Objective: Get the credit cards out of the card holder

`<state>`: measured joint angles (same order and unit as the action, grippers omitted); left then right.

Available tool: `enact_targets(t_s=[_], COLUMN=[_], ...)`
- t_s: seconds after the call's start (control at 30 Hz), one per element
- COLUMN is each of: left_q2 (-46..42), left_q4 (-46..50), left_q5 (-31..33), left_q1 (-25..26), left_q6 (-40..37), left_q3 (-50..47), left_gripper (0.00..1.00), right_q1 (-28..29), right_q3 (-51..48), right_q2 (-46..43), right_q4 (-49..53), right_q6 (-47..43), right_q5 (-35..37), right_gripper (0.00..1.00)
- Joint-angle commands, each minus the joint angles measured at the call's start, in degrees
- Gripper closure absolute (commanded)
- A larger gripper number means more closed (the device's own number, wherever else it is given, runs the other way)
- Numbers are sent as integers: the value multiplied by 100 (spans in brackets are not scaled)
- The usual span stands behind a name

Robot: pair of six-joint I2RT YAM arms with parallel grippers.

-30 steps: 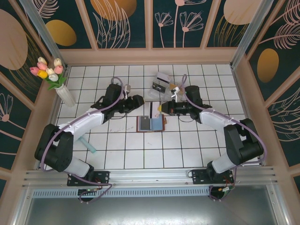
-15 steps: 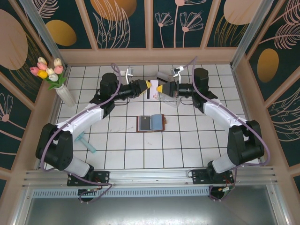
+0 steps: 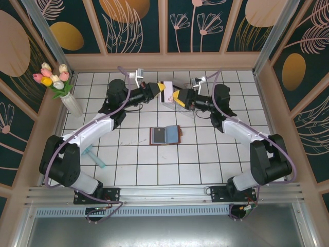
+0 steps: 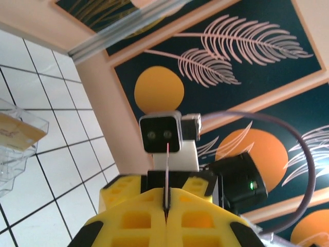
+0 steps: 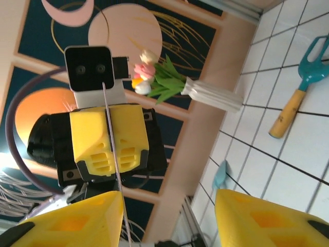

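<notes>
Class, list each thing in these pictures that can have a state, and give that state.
left end effector, shut on the credit card
right end effector, open
credit card, held clear of the card holder
card holder, lying open
tulip vase, upright
garden fork, lying flat

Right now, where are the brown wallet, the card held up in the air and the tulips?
Card holder (image 3: 160,135): overhead view, its blue-grey inner pocket.
Credit card (image 3: 168,87): overhead view, its pale face.
Tulips (image 3: 51,77): overhead view, the blossoms.
</notes>
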<state>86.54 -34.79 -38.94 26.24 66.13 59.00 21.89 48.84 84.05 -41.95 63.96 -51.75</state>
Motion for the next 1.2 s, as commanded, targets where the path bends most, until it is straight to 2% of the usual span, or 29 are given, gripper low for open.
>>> enact_targets(t_s=[0.0,0.17,0.3,0.53,0.7,0.77,0.87,0.9,1.0,1.1,1.13,1.17], left_q2=[-333,-436,-451,-469,-480,-525,-615,-629,-622,-632,-659,-680], left_q4=[-352,-554,-526,-525,-356,-43,784,1102,2018,2740,2844,2926], left_q5=[458,612,638,811,918,1072,1339,1415,1601,1929,1993,2062], left_q1=[13,25,24,16,13,-2,-44,-62,-188,-305,-344,-394], left_q6=[126,372,366,396,382,306,-42,-234,-645,-890,-931,-969], left_q3=[-51,-238,-267,-293,-293,-293,-282,-260,-239,-293,-471,-575], left_gripper=[100,100,100,100,100,81,49,42,26,7,2,1], right_q1=[289,396,497,685,649,586,411,330,148,23,-6,-38], right_q3=[-156,-271,29,143,247,386,660,823,1515,2098,2260,2433], right_q2=[-217,-116,129,341,367,319,170,158,268,468,561,687], right_q4=[-1265,-1931,-2046,-2168,-1872,-1242,65,629,2487,3882,4184,4484], right_q6=[847,1320,1470,1496,1247,746,-469,-1000,-2762,-4307,-4734,-5183], right_q5=[861,1183,920,842,824,813,846,825,810,1167,1324,1493], right_gripper=[53,62,69,75,95,100,100,100,100,100,100,100])
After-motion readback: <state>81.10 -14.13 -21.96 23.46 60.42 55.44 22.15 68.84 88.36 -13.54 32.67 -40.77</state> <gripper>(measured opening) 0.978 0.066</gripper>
